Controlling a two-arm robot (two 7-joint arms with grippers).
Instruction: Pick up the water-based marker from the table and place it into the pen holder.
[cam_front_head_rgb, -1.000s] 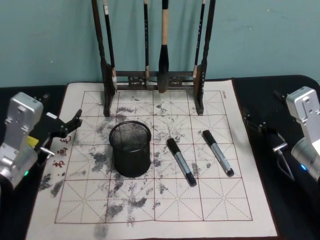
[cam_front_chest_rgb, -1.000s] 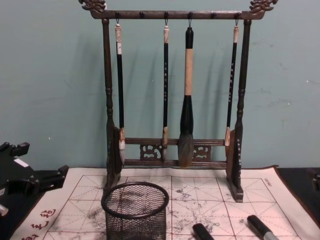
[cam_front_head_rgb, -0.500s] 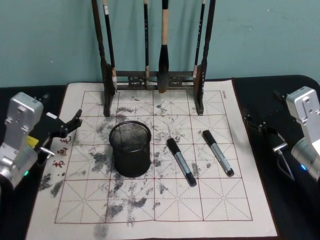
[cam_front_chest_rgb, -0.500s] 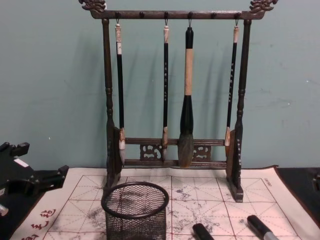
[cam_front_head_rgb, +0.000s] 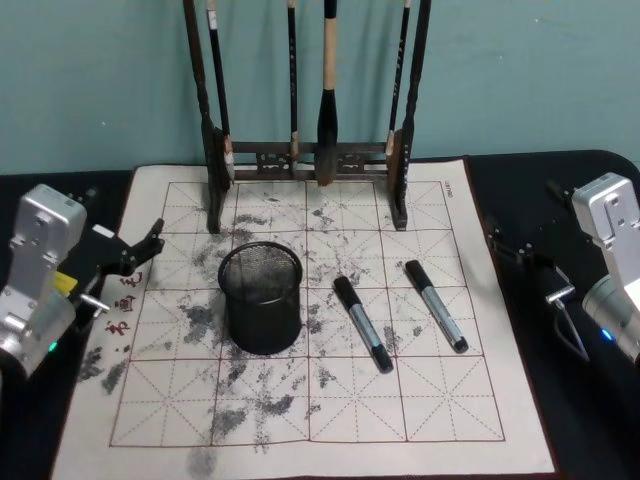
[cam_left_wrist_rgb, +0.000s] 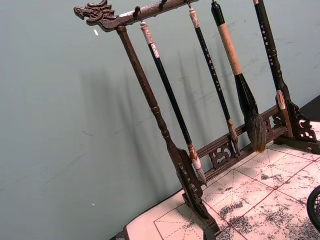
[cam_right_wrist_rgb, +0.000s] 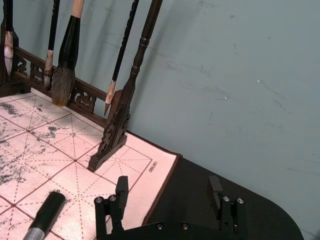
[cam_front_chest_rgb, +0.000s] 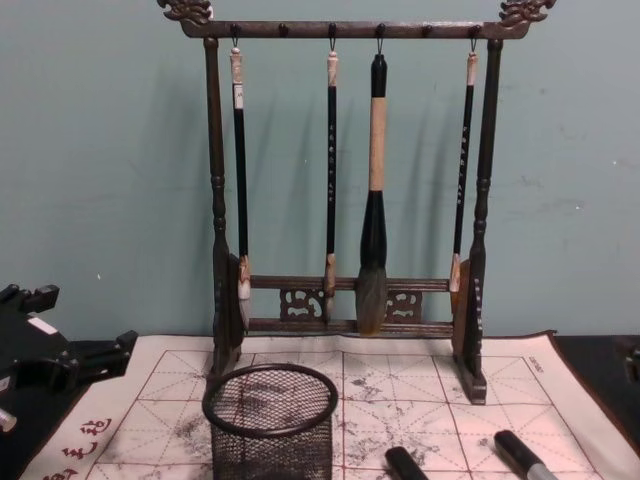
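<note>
You are at the very start: nothing is grasped, and the reach for a marker has not begun. The pen holder (cam_front_head_rgb: 262, 325) stands upright and empty on the ink-stained mat (cam_front_head_rgb: 330, 420), with the brush rack (cam_front_head_rgb: 300, 157) at its 12 o'clock. 2 similar markers lie flat on the mat at its 3 o'clock: the nearer marker (cam_front_head_rgb: 362, 323) just beside it and the farther marker (cam_front_head_rgb: 436, 305) beyond that, the 2 apart from each other. I cannot tell which is the water-based one. Your left gripper (cam_front_head_rgb: 140, 252) hovers at the holder's 9 o'clock over the mat's edge, fingers apart and holding nothing. Your right gripper (cam_right_wrist_rgb: 167, 186) waits off the mat at 3 o'clock, fingers spread and empty too. The right arm looks better placed: bring it over a marker, line the fingers across the barrel, then descend.
</note>
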